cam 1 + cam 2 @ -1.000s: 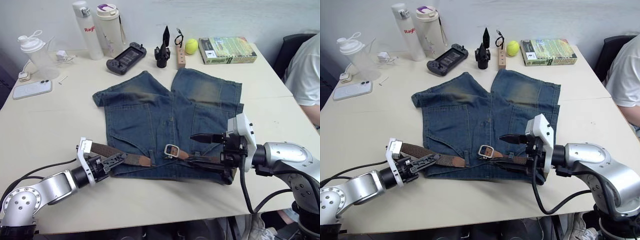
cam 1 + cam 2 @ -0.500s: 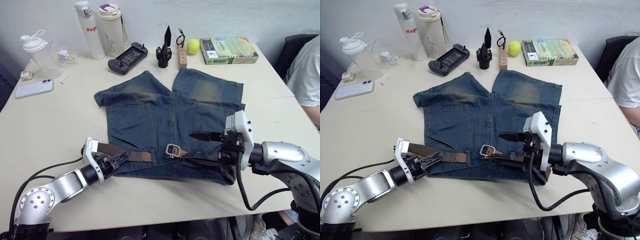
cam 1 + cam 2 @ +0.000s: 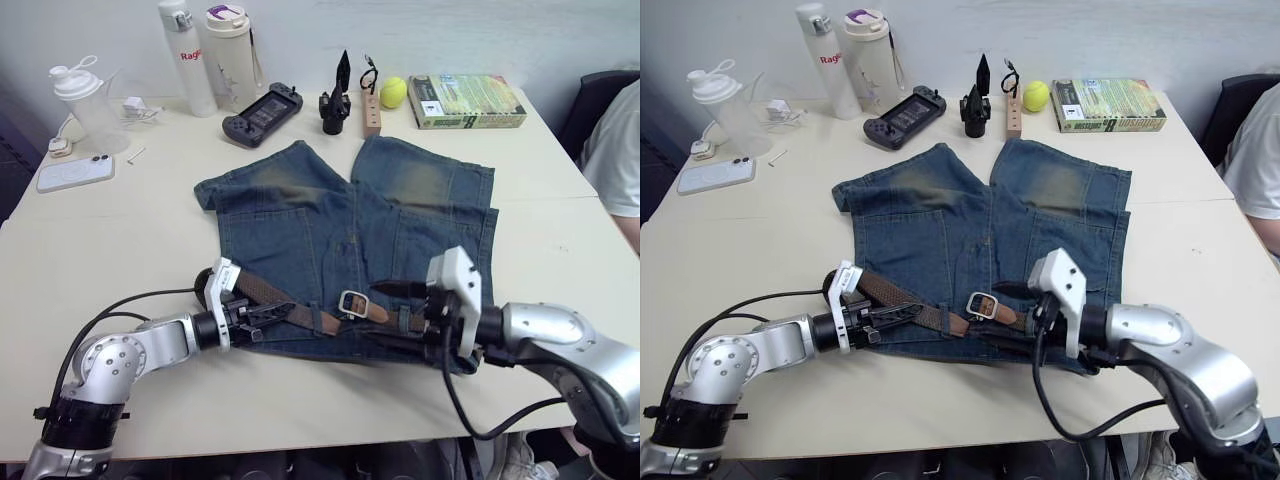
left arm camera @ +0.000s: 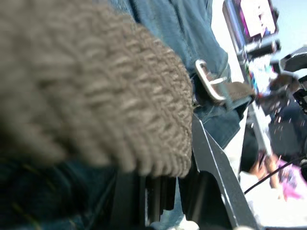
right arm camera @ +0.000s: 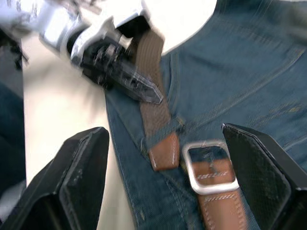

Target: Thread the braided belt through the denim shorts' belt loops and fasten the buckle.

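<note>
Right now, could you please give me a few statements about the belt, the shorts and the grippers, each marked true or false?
1. The right gripper is open, one finger on each side of the buckle. True.
2. The braided belt is fastened. False: its leather tip lies short of the buckle.
3. The left gripper is at the belt on the denim shorts. True.
4. The tennis ball lies on the shorts. False: it sits beyond them, beside the book.

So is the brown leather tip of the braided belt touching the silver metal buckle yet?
Apart. In the right wrist view, the leather tip ends beside the buckle, with a strip of blue denim shorts visible between them.
</note>
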